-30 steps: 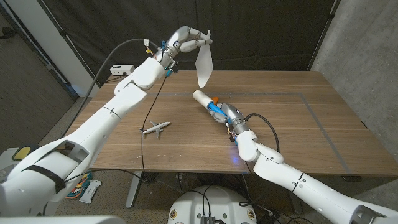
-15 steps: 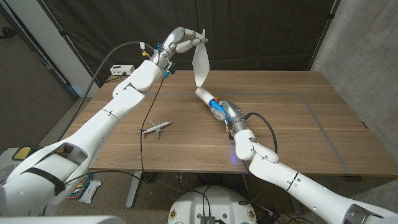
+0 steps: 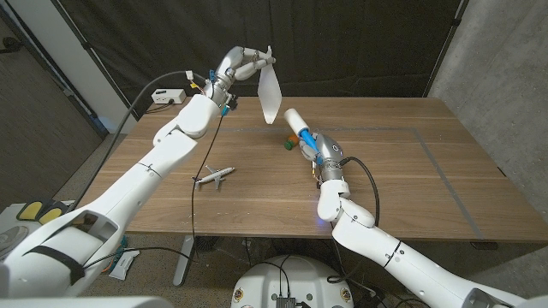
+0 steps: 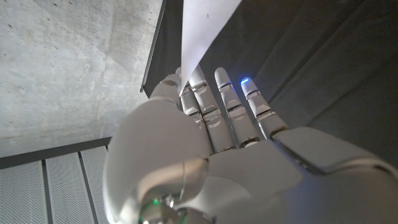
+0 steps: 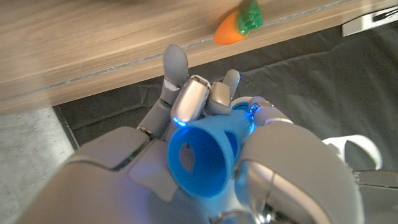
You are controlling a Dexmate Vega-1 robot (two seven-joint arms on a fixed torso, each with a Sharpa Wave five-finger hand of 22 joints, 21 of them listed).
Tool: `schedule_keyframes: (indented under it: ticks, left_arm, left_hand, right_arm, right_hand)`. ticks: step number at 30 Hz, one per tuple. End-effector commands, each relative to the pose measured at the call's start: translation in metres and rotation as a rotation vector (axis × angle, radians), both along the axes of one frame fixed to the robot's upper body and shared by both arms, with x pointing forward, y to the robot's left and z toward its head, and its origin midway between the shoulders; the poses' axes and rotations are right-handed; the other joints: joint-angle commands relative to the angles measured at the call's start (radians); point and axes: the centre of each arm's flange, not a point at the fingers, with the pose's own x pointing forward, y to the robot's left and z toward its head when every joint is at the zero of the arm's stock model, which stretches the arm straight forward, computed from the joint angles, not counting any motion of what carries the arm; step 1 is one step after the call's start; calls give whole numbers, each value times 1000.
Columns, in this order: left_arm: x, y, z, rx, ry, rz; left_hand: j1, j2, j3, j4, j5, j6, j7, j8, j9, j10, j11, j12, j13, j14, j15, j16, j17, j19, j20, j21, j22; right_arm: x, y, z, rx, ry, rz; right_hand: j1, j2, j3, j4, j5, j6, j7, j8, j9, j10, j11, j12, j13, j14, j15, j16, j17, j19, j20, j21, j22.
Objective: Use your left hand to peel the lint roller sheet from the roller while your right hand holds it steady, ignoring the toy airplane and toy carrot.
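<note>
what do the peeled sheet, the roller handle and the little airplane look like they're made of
Peeled sheet: thin white paper, probably adhesive-backed; it hangs limp from the left hand.
Roller handle: glossy blue plastic, hollow at its end, gripped by the right hand.
Toy airplane: white, likely moulded plastic; too small to be sure.

The wooden table (image 3: 411, 184) carries a toy airplane (image 3: 215, 176), white with dark trim, lying on the robot's left side of the top. A toy carrot (image 3: 291, 142), orange with a green top, lies well apart from the airplane, farther back and toward the robot's right, near the table's middle.
</note>
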Motion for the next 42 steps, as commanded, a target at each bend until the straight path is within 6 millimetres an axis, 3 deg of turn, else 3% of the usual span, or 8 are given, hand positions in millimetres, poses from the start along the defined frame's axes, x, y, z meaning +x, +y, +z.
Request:
schedule_keyframes:
  ticks: [1, 10, 22, 32, 36, 42]
  left_arm:
    - [6, 22, -31, -115, 93, 57]
    - [19, 44, -57, -199, 189, 105]
    - [30, 58, -84, -164, 272, 266]
    - [24, 63, -91, -113, 266, 409]
    - [20, 59, -91, -68, 264, 485]
    - [18, 59, -92, -53, 288, 497]
  left_hand:
    - [8, 11, -1, 5, -3, -1, 8, 7, 3, -24, -29, 4, 0, 11, -161, -1, 4, 4, 5, 10, 2]
    - [16, 12, 0, 3, -11, -3, 15, 5, -2, -23, -19, 3, -8, 32, -158, -2, 2, 5, 13, 15, -2]
    - [16, 10, -4, 7, -20, -10, 25, 2, -5, -25, -5, 4, -11, 52, -155, -4, -3, 8, 22, 22, -4]
    - [26, -9, -10, -2, -30, -6, 28, 3, -8, -1, -7, -1, -38, 64, -149, -16, -17, 20, 23, 32, -7]
    - [32, -24, -18, -8, -37, 7, 26, 11, -5, 18, -5, -9, -64, 78, -144, -23, -31, 32, 40, 41, -10]
    - [40, -33, -23, -12, -41, 16, 26, 19, -2, 30, -5, -24, -89, 107, -143, -21, -44, 39, 37, 48, -15]
  right_arm:
    - [-7, -6, 2, 86, -51, -123]
    - [-9, -11, 4, 135, -90, -196]
    - [-6, -23, 7, 121, -123, -273]
    - [-4, -33, 11, 93, -119, -371]
    - [-4, -36, 10, 88, -96, -414]
    - [-9, -39, 9, 77, -70, -459]
  right_hand:
    - [-35, 53, 132, 119, -1, 28, 34, 5, 1, 12, 1, 128, 92, 8, -5, 7, 4, 11, -59, 1, -1]
    - [-32, 53, 136, 115, -4, 32, 34, 9, -4, 13, 1, 127, 92, 14, -5, 7, 4, 16, -59, 5, -1]
    - [-30, 53, 140, 112, -9, 32, 29, 10, -15, 14, -4, 128, 92, 18, -5, 7, 4, 24, -59, -1, -15]
    - [-24, 46, 139, 102, -15, 38, 23, 8, -32, -3, 0, 123, 92, 21, -4, 6, 4, 12, -64, -8, -31]
    - [-22, 46, 139, 100, -16, 37, 19, 6, -39, -11, -1, 122, 92, 17, -4, 5, 4, 10, -67, -11, -40]
    - [-16, 45, 139, 93, -18, 43, 22, 3, -55, -29, -3, 120, 91, 8, -4, 2, 3, 5, -71, -20, -64]
